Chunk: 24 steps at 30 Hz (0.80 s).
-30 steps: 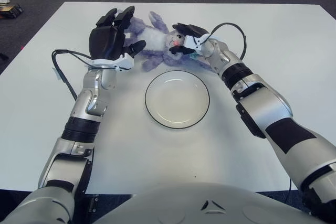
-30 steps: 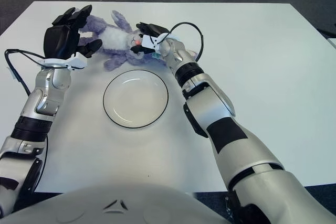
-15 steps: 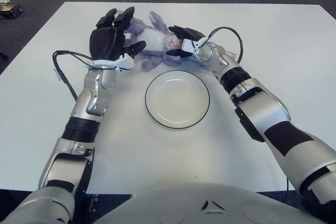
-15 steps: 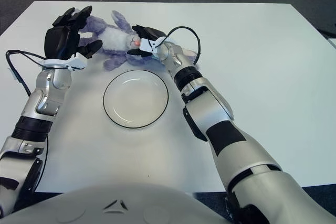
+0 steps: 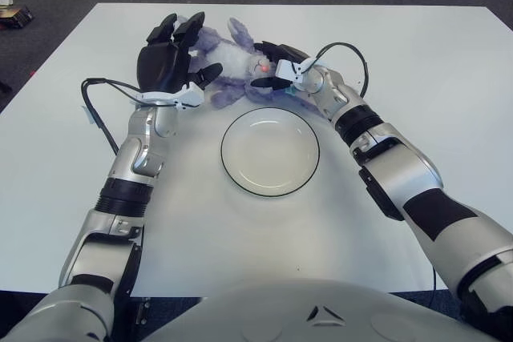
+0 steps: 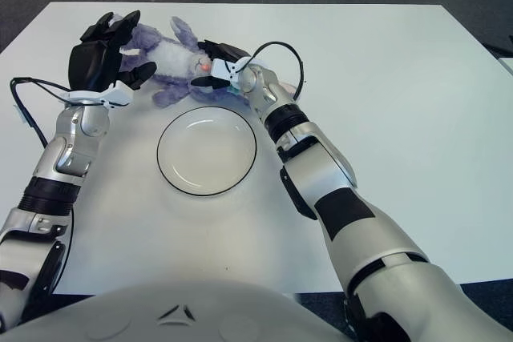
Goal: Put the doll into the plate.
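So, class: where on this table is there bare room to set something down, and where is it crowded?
Bare patches on the table: right of the right arm, the near strip below the plate, and the near-left corner beside the left arm. The plate is empty. It is crowded at the far edge, where the left hand and right hand flank the doll.

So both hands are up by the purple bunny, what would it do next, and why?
Probably close both hands on the doll and lift it. The left hand is against one side, fingers spread, and the right hand is at its face, so it is bracketed, but it still lies on the table just beyond the plate, which holds nothing.
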{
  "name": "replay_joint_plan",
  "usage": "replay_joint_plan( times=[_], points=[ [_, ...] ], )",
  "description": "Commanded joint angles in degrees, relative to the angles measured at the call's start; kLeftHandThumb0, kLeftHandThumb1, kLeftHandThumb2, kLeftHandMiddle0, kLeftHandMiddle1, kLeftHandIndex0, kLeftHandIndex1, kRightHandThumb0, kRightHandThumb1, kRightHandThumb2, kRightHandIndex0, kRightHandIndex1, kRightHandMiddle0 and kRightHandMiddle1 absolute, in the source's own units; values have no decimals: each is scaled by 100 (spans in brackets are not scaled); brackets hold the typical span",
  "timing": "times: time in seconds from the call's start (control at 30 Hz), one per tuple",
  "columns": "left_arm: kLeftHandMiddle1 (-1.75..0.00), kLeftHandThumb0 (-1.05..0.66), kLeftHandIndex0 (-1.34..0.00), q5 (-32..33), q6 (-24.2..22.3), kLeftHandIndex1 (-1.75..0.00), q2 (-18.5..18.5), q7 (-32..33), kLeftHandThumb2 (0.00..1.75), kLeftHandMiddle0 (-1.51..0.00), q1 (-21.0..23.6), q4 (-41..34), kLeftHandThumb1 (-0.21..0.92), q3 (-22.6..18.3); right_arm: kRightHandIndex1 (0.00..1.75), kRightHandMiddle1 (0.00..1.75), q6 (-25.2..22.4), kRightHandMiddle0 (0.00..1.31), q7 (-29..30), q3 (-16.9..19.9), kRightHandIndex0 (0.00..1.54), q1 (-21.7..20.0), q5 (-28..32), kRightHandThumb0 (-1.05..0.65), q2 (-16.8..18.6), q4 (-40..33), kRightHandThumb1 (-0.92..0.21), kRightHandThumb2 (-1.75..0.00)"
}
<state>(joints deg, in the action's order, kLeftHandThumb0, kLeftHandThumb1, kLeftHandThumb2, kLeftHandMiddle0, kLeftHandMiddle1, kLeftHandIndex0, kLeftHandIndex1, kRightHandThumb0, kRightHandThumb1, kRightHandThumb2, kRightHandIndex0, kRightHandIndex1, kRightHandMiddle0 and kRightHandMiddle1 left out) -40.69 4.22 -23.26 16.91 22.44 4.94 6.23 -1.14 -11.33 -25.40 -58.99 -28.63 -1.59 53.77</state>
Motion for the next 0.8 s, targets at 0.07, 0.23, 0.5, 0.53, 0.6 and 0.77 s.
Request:
replay_joint_plan(
  times=[0.07,0.23,0.5,0.53,0.6,0.77],
  points=[
    [0,-101,-43,96,212,0,-9,174,67,-48,82,123,92,-48,0,3,-197,24,68,-267,11,283,-234,-86,65,205,-92,-25],
    [0,-101,-43,149,321,0,-19,242,67,-49,88,176,92,-58,1,6,-255,31,242,-341,12,327,-314,-86,68,239,-92,-25],
    [0,-102,-43,253,533,0,-48,333,66,-49,79,242,92,-93,6,18,-322,61,603,-479,36,412,-503,-78,17,270,-92,-23],
    [0,-102,-43,253,540,0,-48,334,66,-49,80,246,92,-95,7,19,-323,63,610,-480,38,413,-505,-78,18,272,-92,-23],
    [0,-102,-43,269,587,0,-49,340,66,-49,72,246,92,-107,8,26,-402,65,728,-529,44,433,-585,-76,2,292,-92,-22],
    [0,-102,-43,276,640,0,-39,339,66,-48,59,238,92,-130,17,56,-622,59,954,-641,55,455,-748,-71,13,325,-92,-19]
  ],
)
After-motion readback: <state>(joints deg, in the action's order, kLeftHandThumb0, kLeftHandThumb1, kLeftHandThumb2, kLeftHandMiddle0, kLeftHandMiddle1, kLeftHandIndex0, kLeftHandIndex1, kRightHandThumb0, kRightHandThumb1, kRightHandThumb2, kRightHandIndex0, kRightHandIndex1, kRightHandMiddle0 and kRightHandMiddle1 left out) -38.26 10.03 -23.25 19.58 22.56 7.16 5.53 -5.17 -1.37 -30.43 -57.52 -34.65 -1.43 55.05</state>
